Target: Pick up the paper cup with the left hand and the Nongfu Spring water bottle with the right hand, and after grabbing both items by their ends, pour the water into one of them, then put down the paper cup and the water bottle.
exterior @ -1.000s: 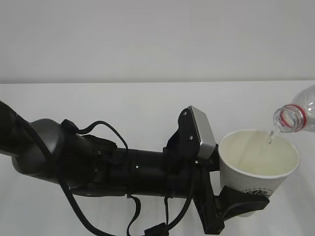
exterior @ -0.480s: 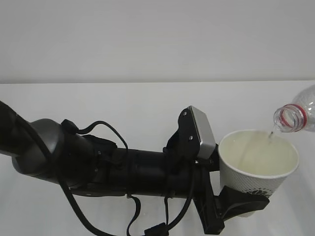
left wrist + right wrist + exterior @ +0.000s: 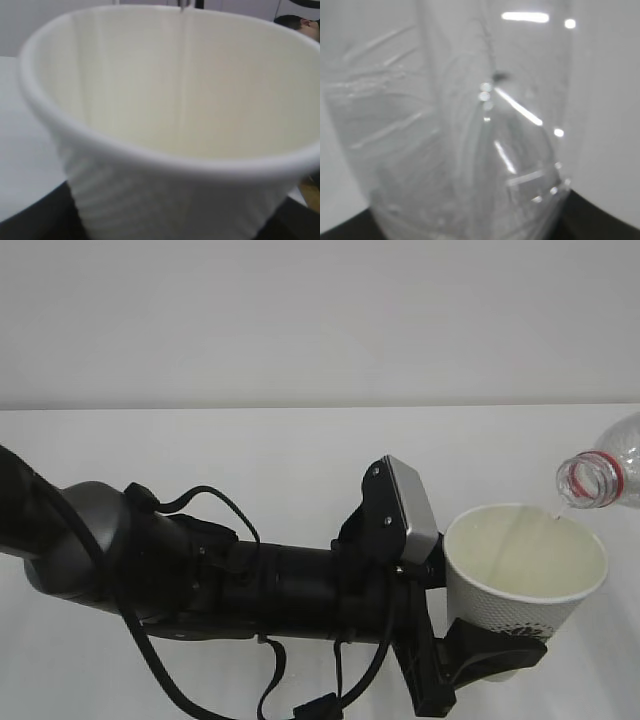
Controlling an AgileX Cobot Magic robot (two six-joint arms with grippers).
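White paper cup (image 3: 515, 600), dark printed logo low on side, ribbed wall; inside faintly yellowish. Clear water bottle (image 3: 603, 478), red neck ring. Black left hand (image 3: 478, 655), grey block (image 3: 410, 508). White surface (image 3: 200, 450).

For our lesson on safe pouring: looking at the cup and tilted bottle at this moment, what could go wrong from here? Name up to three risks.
1. The water bottle mouth sits over the far right edge of the paper cup, not its middle; any drip could fall outside.
2. The left pincer grips the cup low on its thin wall; squeezing or tilting might spill the water.
3. Setting down a cup holding liquid may slosh it.
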